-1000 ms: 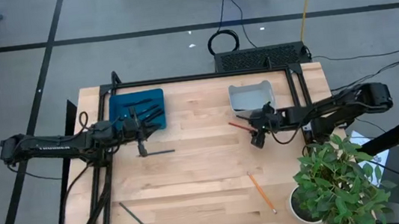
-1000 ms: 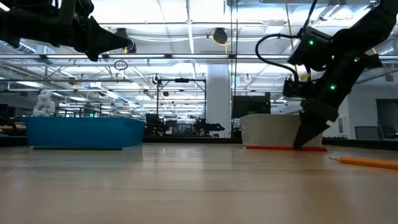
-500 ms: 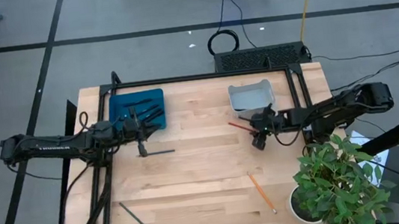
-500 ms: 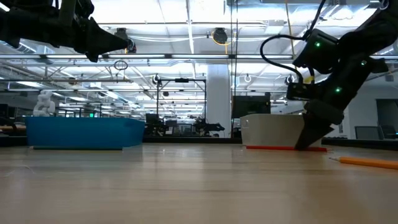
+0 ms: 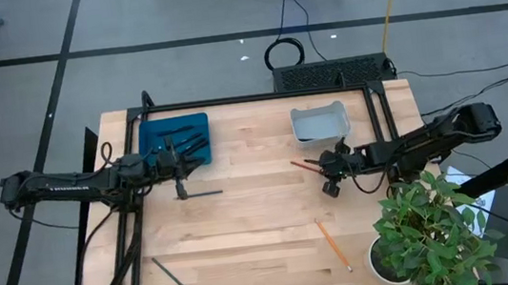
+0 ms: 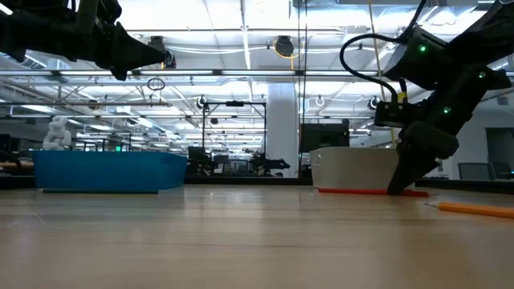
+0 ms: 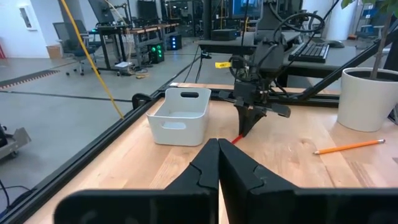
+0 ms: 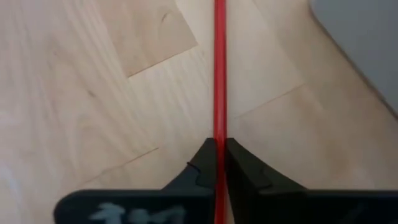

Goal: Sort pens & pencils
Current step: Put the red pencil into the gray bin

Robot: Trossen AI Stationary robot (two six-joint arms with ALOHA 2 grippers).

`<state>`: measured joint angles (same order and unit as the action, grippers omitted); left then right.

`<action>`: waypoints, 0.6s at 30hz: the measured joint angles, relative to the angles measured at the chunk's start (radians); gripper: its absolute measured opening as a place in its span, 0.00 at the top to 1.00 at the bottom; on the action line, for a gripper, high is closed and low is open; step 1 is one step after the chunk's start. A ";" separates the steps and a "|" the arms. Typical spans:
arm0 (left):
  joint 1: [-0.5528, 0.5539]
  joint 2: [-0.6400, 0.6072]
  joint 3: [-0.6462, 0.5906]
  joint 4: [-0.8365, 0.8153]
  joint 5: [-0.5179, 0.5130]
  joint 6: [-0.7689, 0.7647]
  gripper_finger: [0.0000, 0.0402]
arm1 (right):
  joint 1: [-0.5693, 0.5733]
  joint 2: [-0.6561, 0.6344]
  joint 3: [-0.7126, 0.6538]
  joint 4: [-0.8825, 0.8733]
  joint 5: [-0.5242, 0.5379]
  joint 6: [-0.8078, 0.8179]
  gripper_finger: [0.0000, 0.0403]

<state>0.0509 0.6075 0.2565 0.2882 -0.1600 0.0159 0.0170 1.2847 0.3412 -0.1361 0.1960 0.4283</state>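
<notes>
Near edge of the light wooden desk (image 5: pixel 245 230): an orange pencil (image 5: pixel 333 245). Further back, the right tool (image 5: pixel 322 166) is pinched on the thin red pencil (image 8: pixel 219 74), which lies flat just before the white plastic bin (image 5: pixel 319 122). Left tool (image 5: pixel 181 191) is closed, empty, by the blue tray (image 5: pixel 174 137).

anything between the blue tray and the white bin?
Only bare wood between the blue tray and the white bin, clear in the high view. Red pencil and right gripper sit nearer, off that line.
</notes>
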 joint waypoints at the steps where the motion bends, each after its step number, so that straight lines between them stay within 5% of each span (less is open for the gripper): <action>1: 0.000 0.000 0.000 0.000 0.000 -0.005 0.99 | 0.008 0.000 0.000 0.001 0.006 0.013 0.99; 18: 0.000 0.000 0.000 0.004 0.000 -0.047 0.94 | 0.162 -0.140 -0.004 0.315 0.024 -0.092 0.99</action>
<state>0.0509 0.6075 0.2565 0.2920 -0.1596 -0.0311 0.1790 1.1449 0.3370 0.1786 0.2201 0.3361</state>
